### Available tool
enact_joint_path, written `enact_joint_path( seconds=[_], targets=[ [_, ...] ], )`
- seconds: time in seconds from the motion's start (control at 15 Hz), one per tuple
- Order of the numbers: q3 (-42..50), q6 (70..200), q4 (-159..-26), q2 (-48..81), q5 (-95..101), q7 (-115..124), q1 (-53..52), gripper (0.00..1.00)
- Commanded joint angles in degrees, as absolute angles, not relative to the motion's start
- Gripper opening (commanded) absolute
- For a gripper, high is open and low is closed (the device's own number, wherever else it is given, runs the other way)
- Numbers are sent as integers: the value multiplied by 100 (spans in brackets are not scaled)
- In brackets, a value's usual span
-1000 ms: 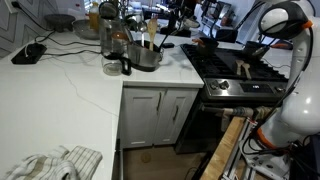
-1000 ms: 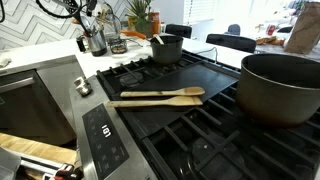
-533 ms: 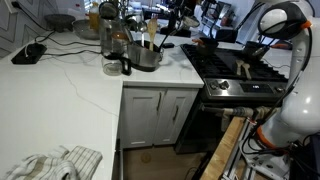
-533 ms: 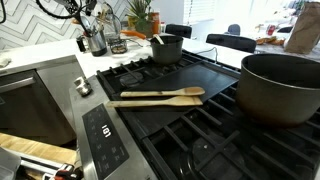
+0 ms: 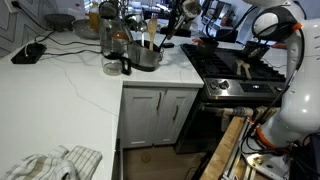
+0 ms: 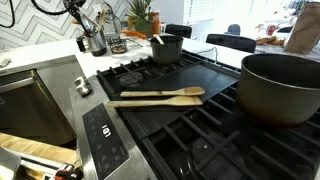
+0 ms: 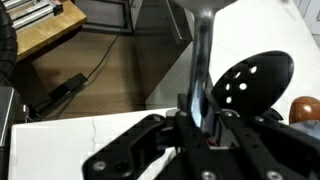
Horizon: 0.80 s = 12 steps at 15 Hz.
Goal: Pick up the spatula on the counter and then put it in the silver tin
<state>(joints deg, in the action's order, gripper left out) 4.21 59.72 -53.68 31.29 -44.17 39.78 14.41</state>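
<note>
The silver tin [image 5: 147, 58] stands on the white counter beside the stove and also shows far off in an exterior view [image 6: 97, 44]. A pale wooden spatula [image 5: 149, 34] stands upright in it among other utensils. My gripper [image 5: 174, 24] hangs just above and to the right of the tin. In the wrist view the gripper [image 7: 200, 112] is shut on a thin grey utensil handle [image 7: 201, 50]. A black perforated utensil head [image 7: 255, 85] shows right beside it.
A tall glass jar [image 5: 113, 40] and a small dark handled cup [image 5: 114, 67] stand next to the tin. Two wooden utensils [image 6: 160, 97] lie on the stove griddle, near a large pot [image 6: 282, 85]. A cloth [image 5: 55, 163] lies at the counter's near end.
The arm has lifted and shifted a little above the tin. The tin, jar and stove utensils have not moved.
</note>
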Motion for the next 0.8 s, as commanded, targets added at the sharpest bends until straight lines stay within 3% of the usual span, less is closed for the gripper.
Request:
enact_joint_path(
  seconds=[0.0,0.73],
  targets=[
    [339,5590,-4935,3387,-5198,4720,1849,5],
    [195,6750,-4795,4267,-7871,6503,2531,5]
  ],
)
